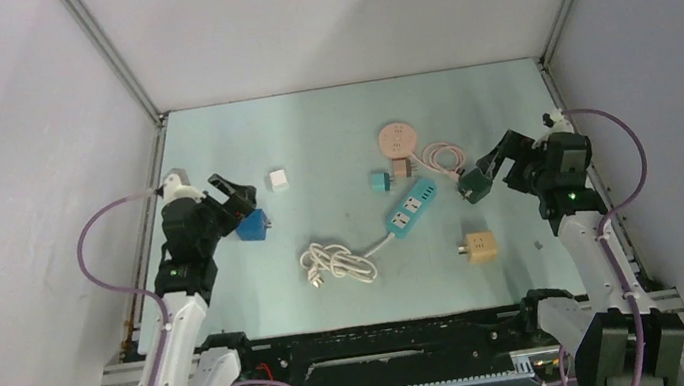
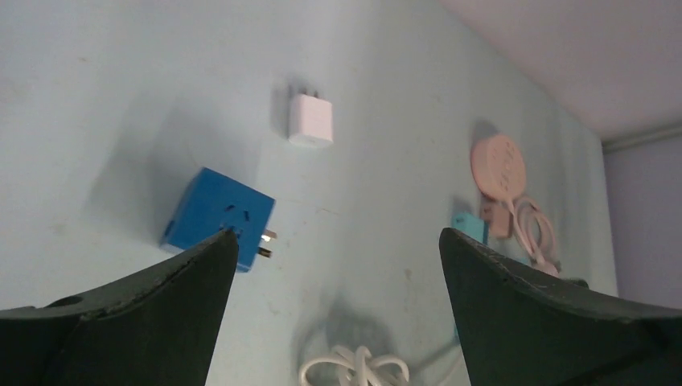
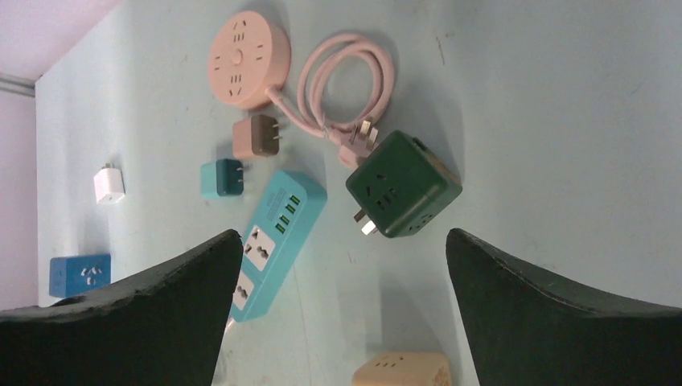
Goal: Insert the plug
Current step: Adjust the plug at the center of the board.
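Pincers spread wide on both sides, neither one clamped on anything. My right pincer [image 3: 344, 235] has its fingers well apart, and through the gap I see the green cube plug [image 3: 406, 193] lying on the table [image 1: 328, 124], free of the fingers. Its metal prongs stick out toward the teal power strip [image 3: 277, 237], which lies just beside it but does not touch it.

My left pincer [image 2: 338, 241] also stands open. The blue cube plug [image 2: 213, 217] sits on the table just past the tip of one finger [image 2: 161, 314], which hides its near corner. Its prongs point toward the middle of the table.

Moving outward, the strip's white cable [image 1: 338, 262] lies bunched in a loose coil near the front, between my two arms. Beyond the strip are a small teal adapter [image 3: 219, 178] and a brown adapter [image 3: 255, 135], side by side. Behind them is the round pink socket [image 3: 248, 58], with its pink cord [image 3: 346, 80] looped round so the end lies right by the green cube. A white charger [image 2: 311, 119] lies alone past the blue cube, and a beige cube [image 1: 480, 246] sits nearer my right arm's base.
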You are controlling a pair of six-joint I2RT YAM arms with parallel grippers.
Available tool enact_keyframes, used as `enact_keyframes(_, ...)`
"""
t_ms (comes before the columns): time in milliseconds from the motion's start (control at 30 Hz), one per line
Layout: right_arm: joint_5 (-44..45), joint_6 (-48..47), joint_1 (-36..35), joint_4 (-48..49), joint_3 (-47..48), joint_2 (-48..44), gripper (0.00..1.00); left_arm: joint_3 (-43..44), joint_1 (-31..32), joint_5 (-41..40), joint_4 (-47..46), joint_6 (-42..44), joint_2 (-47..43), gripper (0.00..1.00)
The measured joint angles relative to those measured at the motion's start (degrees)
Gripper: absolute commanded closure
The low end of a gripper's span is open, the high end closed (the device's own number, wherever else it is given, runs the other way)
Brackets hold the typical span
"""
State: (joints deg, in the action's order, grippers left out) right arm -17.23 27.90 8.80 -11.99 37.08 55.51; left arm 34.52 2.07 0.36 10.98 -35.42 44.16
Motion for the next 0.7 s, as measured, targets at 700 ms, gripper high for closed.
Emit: enact_keyframes(700,-1.1,1.5,-4.4,-14.7,-4.9,8.2,0.02,7.5,34.8,8.0,-1.4,7.0,20.9,0.02)
